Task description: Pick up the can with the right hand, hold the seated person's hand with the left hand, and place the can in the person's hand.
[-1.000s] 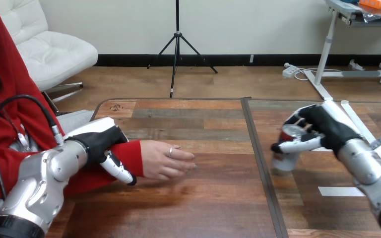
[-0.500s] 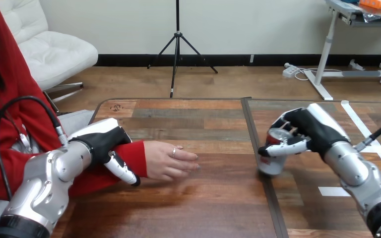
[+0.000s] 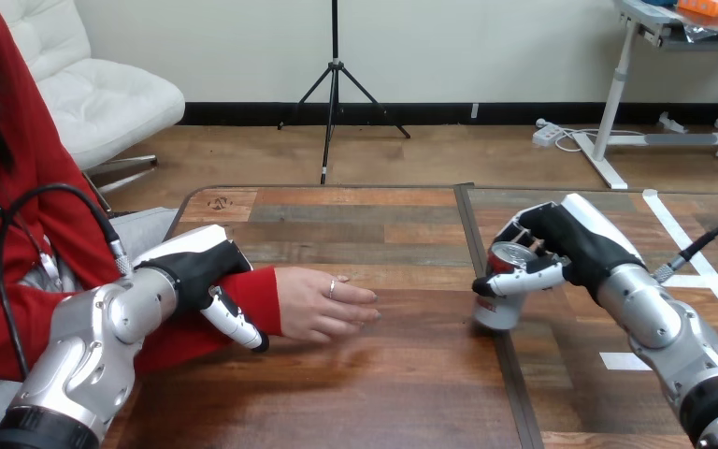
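Closest in, the left hand (image 3: 194, 268) is clamped over the red sleeve (image 3: 252, 290) right behind the person's hand (image 3: 323, 304). Its fingers are curled round the wrist, with one fingertip poking out below the sleeve. The person's hand is held just above the tabletop (image 3: 365, 393), palm down. Well off to the right of the person's hand and a touch farther back, the right hand (image 3: 570, 248) has the can (image 3: 502, 292) in a firm grip, thumb across the front and fingers wrapped round the back near the top. The can is tipped a little, top leaning away from the person's hand, over the dark seam (image 3: 514, 402) in the tabletop. Can't tell if its base touches the wood or hangs just above it.
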Robot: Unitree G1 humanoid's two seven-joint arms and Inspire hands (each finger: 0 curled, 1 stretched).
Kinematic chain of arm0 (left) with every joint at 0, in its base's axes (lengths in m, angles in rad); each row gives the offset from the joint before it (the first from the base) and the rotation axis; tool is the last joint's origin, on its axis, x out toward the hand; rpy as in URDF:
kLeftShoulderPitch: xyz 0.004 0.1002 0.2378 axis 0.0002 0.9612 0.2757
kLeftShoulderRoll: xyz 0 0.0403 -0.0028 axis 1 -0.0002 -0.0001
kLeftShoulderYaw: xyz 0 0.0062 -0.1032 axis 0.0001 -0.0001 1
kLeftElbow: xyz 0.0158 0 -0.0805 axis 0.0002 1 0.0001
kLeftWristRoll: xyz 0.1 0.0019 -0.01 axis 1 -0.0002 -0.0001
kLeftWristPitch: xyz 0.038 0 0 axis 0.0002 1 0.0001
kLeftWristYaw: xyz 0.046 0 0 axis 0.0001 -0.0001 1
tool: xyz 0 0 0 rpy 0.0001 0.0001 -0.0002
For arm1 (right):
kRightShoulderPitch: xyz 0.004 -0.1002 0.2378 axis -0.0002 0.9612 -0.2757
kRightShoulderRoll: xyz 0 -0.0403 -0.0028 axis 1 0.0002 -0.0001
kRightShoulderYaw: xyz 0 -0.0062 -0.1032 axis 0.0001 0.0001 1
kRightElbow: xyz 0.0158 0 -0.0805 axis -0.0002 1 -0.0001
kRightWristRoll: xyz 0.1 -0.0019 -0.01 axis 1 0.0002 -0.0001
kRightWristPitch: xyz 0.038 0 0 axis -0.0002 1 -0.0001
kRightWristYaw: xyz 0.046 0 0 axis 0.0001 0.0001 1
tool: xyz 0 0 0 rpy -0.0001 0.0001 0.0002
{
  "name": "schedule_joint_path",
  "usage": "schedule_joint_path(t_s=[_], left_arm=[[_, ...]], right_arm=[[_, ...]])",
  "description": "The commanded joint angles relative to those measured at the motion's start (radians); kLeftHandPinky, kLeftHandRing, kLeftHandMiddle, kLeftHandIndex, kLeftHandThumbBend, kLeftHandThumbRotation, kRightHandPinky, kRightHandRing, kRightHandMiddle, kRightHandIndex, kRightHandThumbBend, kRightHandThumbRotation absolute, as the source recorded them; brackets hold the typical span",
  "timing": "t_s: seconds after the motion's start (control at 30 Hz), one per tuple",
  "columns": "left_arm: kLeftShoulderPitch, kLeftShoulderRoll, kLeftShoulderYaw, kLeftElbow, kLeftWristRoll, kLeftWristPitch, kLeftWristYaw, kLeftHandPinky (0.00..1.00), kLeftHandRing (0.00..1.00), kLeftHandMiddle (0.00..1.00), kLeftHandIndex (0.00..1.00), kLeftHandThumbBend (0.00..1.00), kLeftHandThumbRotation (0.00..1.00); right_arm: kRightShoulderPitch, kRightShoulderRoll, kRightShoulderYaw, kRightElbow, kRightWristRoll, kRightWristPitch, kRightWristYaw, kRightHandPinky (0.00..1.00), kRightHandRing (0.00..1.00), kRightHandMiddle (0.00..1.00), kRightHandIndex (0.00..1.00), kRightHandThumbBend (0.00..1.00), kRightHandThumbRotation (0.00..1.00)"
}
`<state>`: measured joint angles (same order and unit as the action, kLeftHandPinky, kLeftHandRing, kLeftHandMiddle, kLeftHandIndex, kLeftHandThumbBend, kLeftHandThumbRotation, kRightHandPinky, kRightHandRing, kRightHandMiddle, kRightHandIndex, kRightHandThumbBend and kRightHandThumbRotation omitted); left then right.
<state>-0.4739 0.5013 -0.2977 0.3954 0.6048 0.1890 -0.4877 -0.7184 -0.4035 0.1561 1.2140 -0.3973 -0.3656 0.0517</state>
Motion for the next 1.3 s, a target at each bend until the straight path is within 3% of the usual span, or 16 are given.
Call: schedule_joint_path(t_s=[0.0, 1.27], left_arm=[[-0.417, -0.132, 0.032, -0.151, -0.057, -0.052, 0.046, 0.11, 0.17, 0.25, 0.31, 0.6, 0.0], [-0.413, -0.176, 0.056, -0.162, -0.071, -0.112, 0.135, 0.14, 0.19, 0.28, 0.32, 0.61, 0.0]], right_arm=[[-0.336, 0.01, -0.001, -0.221, 0.001, -0.016, -0.01, 0.3, 0.34, 0.4, 0.46, 0.64, 0.0], [-0.413, 0.038, -0.003, -0.204, -0.023, -0.005, -0.037, 0.29, 0.33, 0.39, 0.46, 0.67, 0.0]])
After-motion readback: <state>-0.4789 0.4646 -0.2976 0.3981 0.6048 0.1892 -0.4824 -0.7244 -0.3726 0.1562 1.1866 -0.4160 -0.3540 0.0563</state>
